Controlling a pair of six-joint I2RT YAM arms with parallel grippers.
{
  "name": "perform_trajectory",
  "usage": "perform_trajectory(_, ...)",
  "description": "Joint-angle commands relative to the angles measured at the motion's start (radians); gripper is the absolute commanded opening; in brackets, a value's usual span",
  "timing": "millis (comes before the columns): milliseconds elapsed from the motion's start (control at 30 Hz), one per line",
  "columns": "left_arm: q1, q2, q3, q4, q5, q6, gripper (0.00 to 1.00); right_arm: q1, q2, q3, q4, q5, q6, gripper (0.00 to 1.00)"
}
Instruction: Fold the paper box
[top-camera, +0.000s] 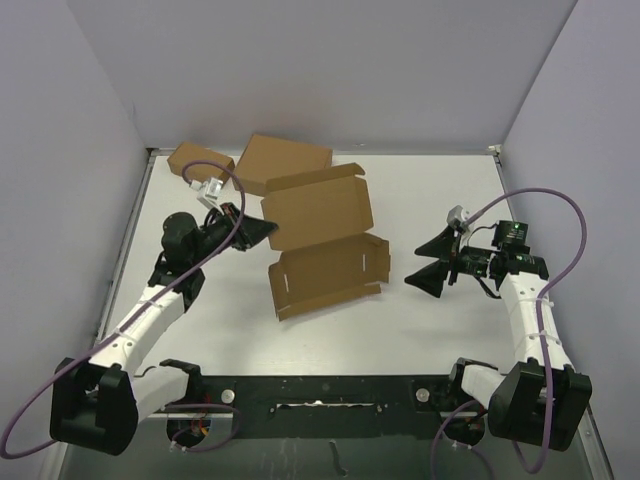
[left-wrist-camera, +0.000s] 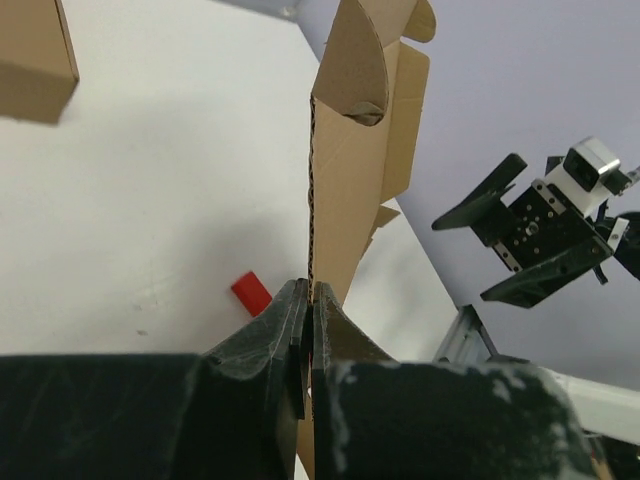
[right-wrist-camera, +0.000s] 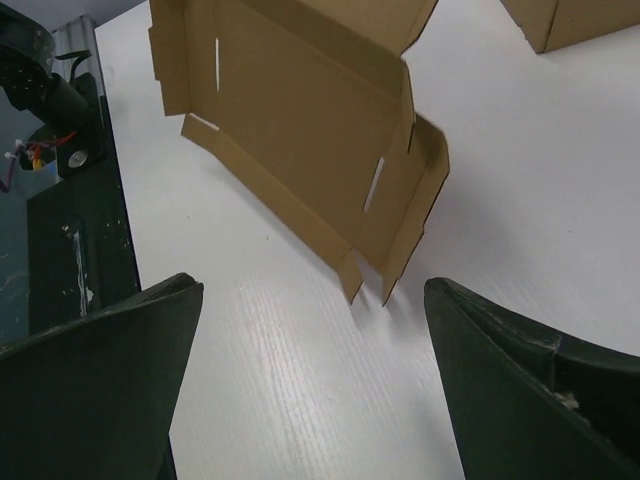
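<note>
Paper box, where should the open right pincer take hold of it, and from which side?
Take the free right edge of the paper box's upper panel, coming in from the right, well above the table. It stands up off the surface, looks thin enough to straddle, and faces the open right pincer. The left pincer is shut on the opposite edge.
</note>
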Motion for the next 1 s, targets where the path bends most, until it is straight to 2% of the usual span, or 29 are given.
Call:
perform_trajectory(0,-0.008,-0.078,-0.062,0.102,0.049,-0.096,0.0,-0.004,-0.033,0.017,-0.015,-0.064,-0.066,0.98)
perform_trajectory(200,-0.047,-0.122,-0.141,0.156,0.073,-0.107,0.0,-0.003,-0.062,-0.007,-0.075,-0.126,-0.183,0.98)
perform_trajectory(367,-0.073,-0.123,-0.157,0.181,0.088,-0.084,0.0,0.014,-0.028,0.05,-0.04,-0.121,-0.041,0.98)
perform_trajectory(467,-0.087,-0.115,-0.149,0.185,0.1,-0.066,0.0,0.044,0.015,0.164,-0.122,-0.091,-0.018,0.98)
perform_trajectory(600,-0.111,-0.106,-0.149,0.222,0.099,-0.06,0.0,0.106,0.069,0.247,-0.085,0.014,0.179,0.98)
perform_trajectory(733,-0.154,-0.095,-0.14,0.238,0.085,-0.041,0.0,0.144,0.105,0.259,0.012,0.03,0.364,0.98)
perform_trajectory(967,-0.216,-0.081,-0.115,0.222,0.056,-0.001,0.0,0.184,0.165,0.293,0.129,0.04,0.589,0.98)
